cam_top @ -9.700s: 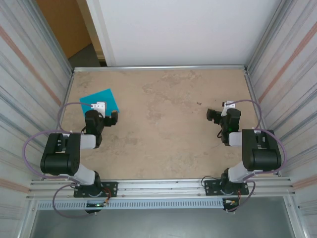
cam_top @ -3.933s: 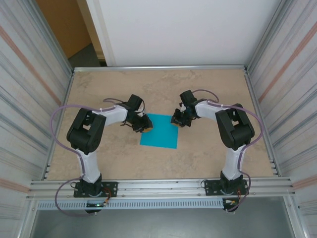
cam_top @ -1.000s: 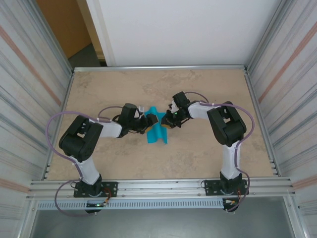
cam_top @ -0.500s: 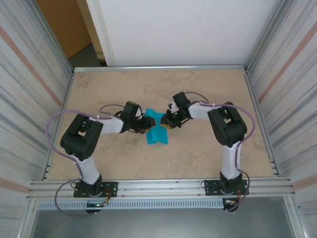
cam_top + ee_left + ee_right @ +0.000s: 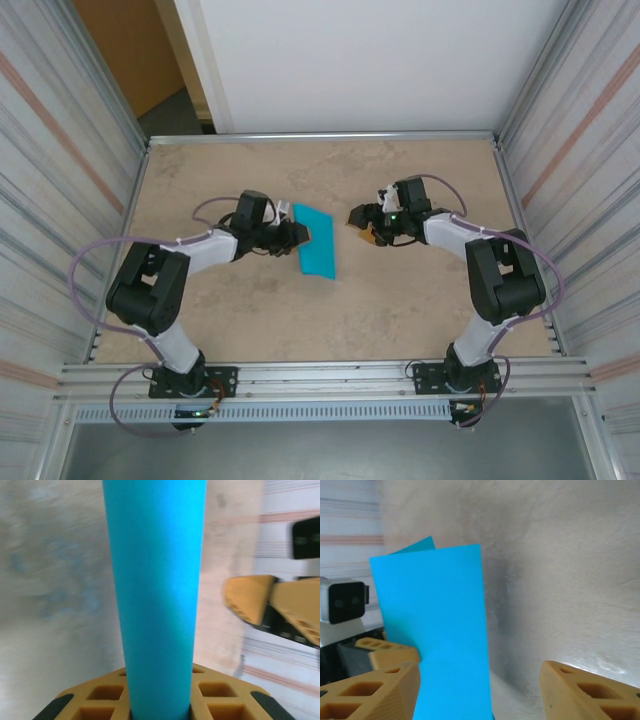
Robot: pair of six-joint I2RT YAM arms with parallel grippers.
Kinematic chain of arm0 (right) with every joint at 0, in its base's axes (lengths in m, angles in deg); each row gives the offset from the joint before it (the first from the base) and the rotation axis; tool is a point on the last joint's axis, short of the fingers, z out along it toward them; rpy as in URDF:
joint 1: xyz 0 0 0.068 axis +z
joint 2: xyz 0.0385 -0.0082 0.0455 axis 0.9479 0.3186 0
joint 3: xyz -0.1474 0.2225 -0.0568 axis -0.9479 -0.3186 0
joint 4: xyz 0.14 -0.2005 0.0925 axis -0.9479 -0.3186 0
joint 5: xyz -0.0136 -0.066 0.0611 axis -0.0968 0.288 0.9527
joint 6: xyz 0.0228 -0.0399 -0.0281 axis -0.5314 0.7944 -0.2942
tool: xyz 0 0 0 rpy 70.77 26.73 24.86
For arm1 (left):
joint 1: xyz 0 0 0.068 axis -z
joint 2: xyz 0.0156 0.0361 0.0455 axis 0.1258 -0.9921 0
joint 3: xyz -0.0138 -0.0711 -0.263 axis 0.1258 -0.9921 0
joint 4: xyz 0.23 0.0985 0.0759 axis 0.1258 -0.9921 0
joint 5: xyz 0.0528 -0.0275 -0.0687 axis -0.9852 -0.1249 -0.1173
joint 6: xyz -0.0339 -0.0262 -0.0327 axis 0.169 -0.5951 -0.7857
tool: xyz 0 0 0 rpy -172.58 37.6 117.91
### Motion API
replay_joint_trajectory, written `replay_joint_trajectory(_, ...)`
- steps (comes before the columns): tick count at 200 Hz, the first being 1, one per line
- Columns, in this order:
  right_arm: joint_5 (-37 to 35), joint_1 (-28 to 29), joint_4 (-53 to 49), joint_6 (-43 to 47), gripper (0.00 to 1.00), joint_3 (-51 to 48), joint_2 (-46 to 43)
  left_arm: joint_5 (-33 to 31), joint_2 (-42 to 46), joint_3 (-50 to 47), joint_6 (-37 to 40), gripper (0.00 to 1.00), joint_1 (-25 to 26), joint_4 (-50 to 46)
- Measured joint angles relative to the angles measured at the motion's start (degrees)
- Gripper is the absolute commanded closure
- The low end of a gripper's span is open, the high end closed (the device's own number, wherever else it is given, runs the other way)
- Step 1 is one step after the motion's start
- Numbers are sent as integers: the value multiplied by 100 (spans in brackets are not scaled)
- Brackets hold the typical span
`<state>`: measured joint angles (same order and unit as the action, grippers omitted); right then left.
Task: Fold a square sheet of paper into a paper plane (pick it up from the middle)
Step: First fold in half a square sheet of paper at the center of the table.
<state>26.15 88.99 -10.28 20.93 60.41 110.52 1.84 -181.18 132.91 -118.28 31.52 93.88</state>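
Near the middle of the beige stone-patterned table, the left gripper is clamped on the thin teal-blue sheet of paper (folded into 2 layers); the right gripper sits just beside it, fingers apart, not touching.

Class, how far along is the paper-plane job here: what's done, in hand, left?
Done: the sheet of paper is folded in half, two layers showing. In hand: the left gripper clamps it; the right gripper is open, apart from it. Left: nose and wing folds; no dart shape yet.
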Motion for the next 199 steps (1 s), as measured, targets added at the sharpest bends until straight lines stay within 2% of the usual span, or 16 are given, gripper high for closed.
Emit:
replay_joint_trajectory(34, 553, 52, 455, -72, 27, -28, 0, 656, 219, 275, -205, 76, -9, 286)
replay_joint_trajectory(61, 874, 201, 671, -92, 32, -26, 0, 907, 232, 352, -299, 76, -9, 363)
replay_joint_trajectory(106, 1060, 234, 804, -225, 50, -98, -225, 933, 223, 361, -382, 76, -59, 337)
replay_joint_trajectory(139, 1248, 208, 1067, -400, 66, -190, -461, 929, 179, 361, -431, 77, -94, 339)
replay_joint_trajectory(185, 1331, 273, 1235, -551, 82, -199, -472, 901, 136, 361, -472, 76, -105, 334)
replay_joint_trajectory(199, 1316, 284, 1231, -557, 90, -199, -472, 885, 136, 361, -494, 75, -111, 332)
